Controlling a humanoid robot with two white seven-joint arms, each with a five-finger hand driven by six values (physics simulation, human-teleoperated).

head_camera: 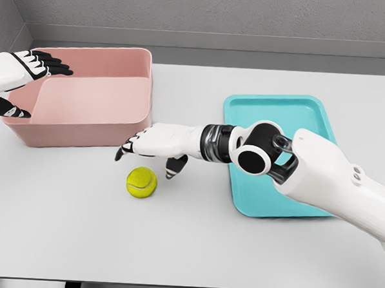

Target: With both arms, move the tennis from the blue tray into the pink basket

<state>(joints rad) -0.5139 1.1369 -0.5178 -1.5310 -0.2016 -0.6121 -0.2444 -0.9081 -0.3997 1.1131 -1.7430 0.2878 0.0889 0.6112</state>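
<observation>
A yellow-green tennis ball (pixel 142 182) lies on the white table between the pink basket (pixel 84 109) and the blue tray (pixel 290 120). My right hand (pixel 147 151) reaches left across the table and hovers just above the ball, fingers spread and holding nothing. The ball sits free below its fingertips. My left hand (pixel 28 68) is raised over the basket's left rim, fingers extended, empty. The basket's inside looks empty, and the tray's visible surface holds nothing.
The white table (pixel 187 240) stretches wide in front of the ball. My right forearm (pixel 320 173) crosses over the tray's lower half. A grey wall runs behind the table.
</observation>
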